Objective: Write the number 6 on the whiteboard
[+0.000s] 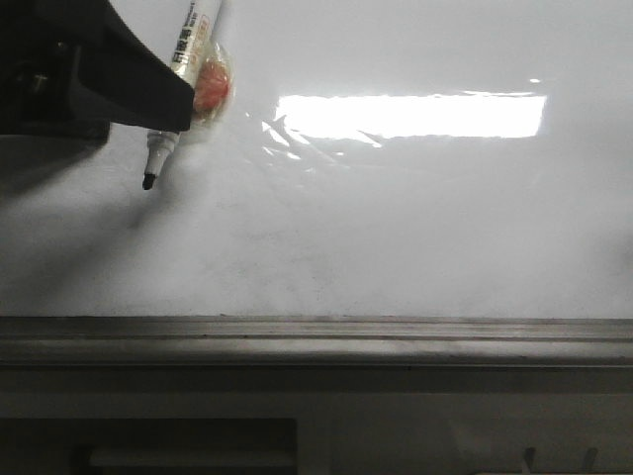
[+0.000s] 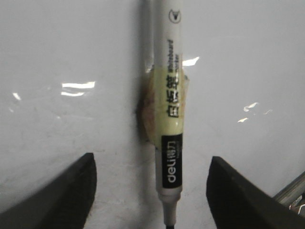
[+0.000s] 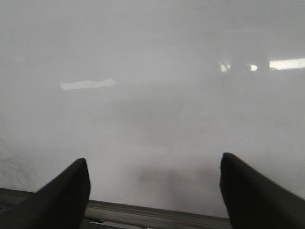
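The whiteboard (image 1: 415,228) fills most of the front view: a glossy white face, faintly smudged with grey across its lower half, carrying a bright rectangular light reflection (image 1: 410,115) right of centre with thin wavy glints beside it. No marker line shows on it in any view — the number 6 is not yet drawn. Along the board's lower edge runs a grey metal ledge (image 1: 316,339), and below that a darker panel with a pale slot. At upper left the left gripper (image 1: 94,84) appears as a dark mass, and from beneath it a marker (image 1: 178,74) slants down, its black tip (image 1: 148,181) near the board surface; whether it touches cannot be told. A soft shadow spreads on the board under the arm. The marker has a white barrel with printed text, a black band near the nib, and a wad of yellowish tape with an orange-red patch around its middle. In the left wrist view the marker (image 2: 170,119) runs up the centre while the two dark fingers (image 2: 66,191) stand wide apart on either side, not touching it; how it is fixed cannot be seen. The right gripper (image 3: 152,191) faces bare board just above the ledge (image 3: 143,212), its jaws spread wide and holding nothing.
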You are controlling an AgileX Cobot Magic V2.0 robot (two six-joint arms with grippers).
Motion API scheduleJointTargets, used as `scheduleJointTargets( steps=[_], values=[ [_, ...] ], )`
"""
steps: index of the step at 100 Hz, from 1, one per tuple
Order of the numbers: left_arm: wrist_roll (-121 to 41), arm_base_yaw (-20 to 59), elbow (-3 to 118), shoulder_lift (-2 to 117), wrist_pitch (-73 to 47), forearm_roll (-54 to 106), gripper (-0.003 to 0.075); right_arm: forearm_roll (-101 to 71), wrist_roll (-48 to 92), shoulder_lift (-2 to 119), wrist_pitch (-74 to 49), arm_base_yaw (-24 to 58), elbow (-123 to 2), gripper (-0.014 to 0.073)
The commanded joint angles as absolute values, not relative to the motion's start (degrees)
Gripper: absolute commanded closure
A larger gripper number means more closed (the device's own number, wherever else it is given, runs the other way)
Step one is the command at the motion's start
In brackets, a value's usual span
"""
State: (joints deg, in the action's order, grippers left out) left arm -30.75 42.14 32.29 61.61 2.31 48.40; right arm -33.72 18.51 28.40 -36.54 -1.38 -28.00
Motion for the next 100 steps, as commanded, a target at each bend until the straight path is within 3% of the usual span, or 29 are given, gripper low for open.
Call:
scheduleJointTargets(
  steps=[1, 12, 21, 33, 50, 79, 100],
  values=[
    [-30.86, 42.4, 34.83, 62.35, 5.98, 47.7, 0.026, -35.07, 19.29, 29.11, -32.97, -1.59, -29.88, 0.0085],
    [-30.86, 42.4, 36.4, 63.71, 5.86, 46.12, 0.0265, -35.07, 19.29, 29.11, -32.97, -1.59, -29.88, 0.0085],
    [-30.86, 42.4, 37.08, 64.42, 4.69, 45.86, 0.0315, -35.07, 19.29, 29.11, -33.24, -1.59, -29.88, 0.0085],
    [-30.86, 42.4, 37.1, 65.14, 2.57, 45.47, 0.046, -35.07, 19.29, 29.11, -33.35, -1.59, -29.88, 0.0085],
    [-30.86, 42.4, 37.12, 65.14, 2.03, 44.94, 0.074, -35.07, 19.29, 29.11, -33.35, -1.59, -29.88, 0.0085],
    [-30.91, 42.4, 38.32, 60.76, -4.63, 38.67, 0.0741, -36.44, 20.5, 29.24, -35.44, -1.33, -29.88, 0.0085],
    [-31.0, 44.53, 41.74, 57.5, -17.26, 28.24, 0.0741, -53.78, 40.23, 34.63, -46.83, 0.99, -32.76, 0.0085]
  ],
)
